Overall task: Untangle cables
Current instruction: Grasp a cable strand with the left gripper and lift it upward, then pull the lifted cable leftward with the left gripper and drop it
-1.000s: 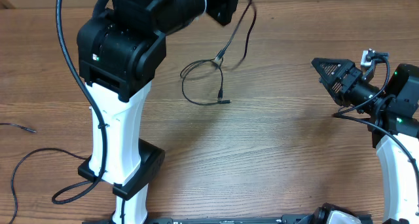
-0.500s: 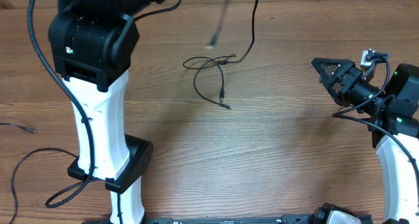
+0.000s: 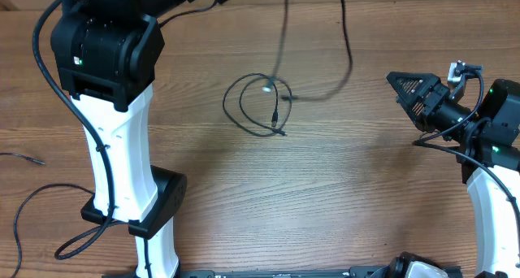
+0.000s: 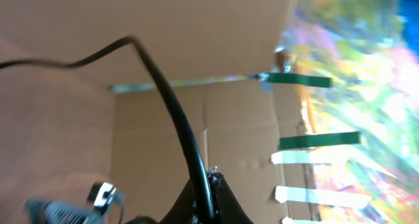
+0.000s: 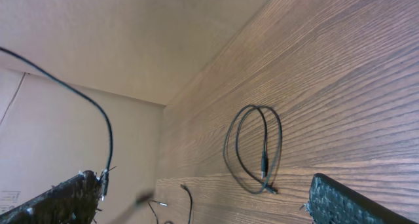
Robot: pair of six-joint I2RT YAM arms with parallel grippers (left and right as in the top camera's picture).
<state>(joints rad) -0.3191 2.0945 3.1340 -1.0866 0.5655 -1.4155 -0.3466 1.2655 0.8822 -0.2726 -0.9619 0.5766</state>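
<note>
Wooden table (image 3: pixel 325 197) before you: your left gripper (image 4: pixel 208 183) is clamped on one cable (image 4: pixel 171 106), lifted toward the frame's top; looped cables (image 3: pixel 253 107) lie at centre; right gripper (image 5: pixel 206 185) gapes wide at the right edge

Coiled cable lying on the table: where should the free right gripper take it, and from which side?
The coiled cable lies flat, so come from straight above. Probably take its left arc, the open right gripper with jaws across the strand: plug ends and the lifted cable crowd its right side.
</note>
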